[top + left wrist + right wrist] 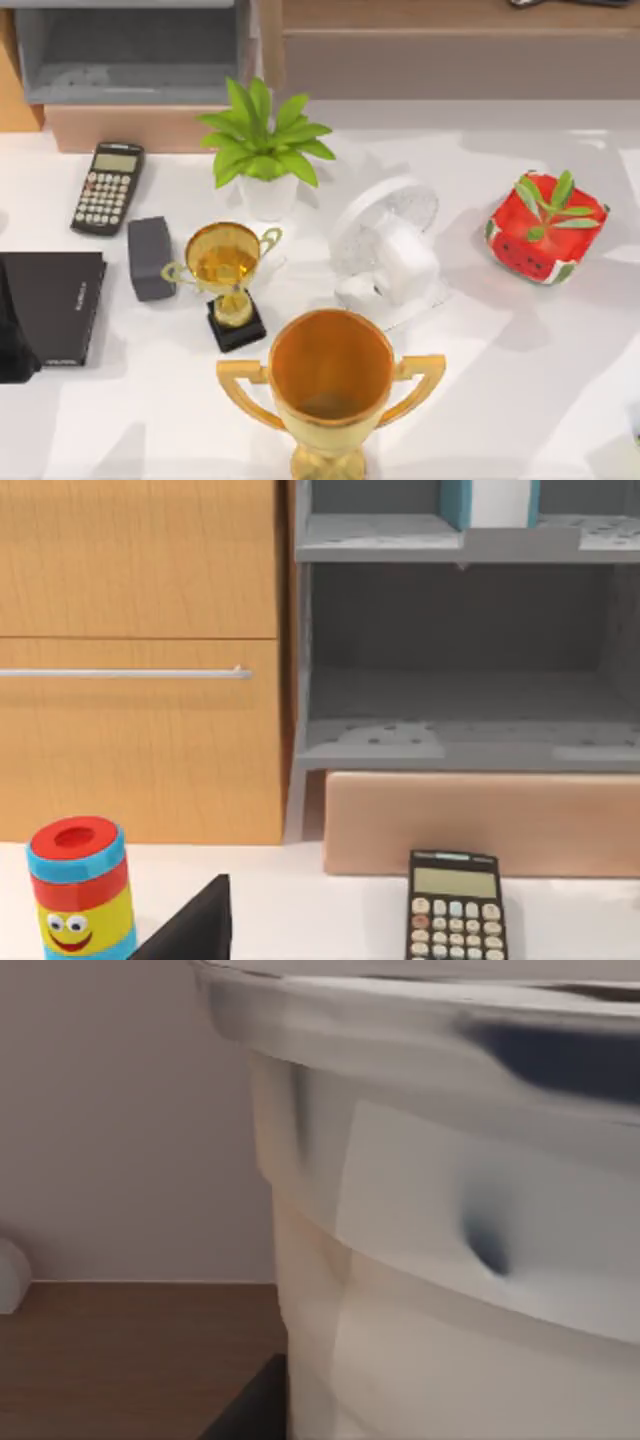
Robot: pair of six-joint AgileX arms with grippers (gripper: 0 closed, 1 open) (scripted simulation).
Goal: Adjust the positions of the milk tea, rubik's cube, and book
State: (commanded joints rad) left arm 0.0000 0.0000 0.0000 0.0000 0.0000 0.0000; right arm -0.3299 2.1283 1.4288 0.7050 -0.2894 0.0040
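From above, a white table (540, 380) holds a black calculator (107, 187) at far left, a dark flat notebook (55, 305) below it, and a small grey block (151, 257) beside that. A leafy plant (262, 140) sits in a white pot. Two glossy gold trophies stand near centre: a small one (227, 270) on a black base, a large one (330, 385) at the bottom edge. A round white fan (385, 250) lies right of them, and a watermelon-patterned pot (545, 230) further right.

The left wrist view faces a grey shelf (460, 740) beside wood-grain drawers (140, 660). The book (497, 502), teal with white pages, stands upright on the upper shelf. A striped cylinder toy (80, 885) stands on the table.

The right wrist view is close against a pale, creased milk tea (450, 1260) cup with a lid rim. Whether either gripper is clenched or released cannot be told.
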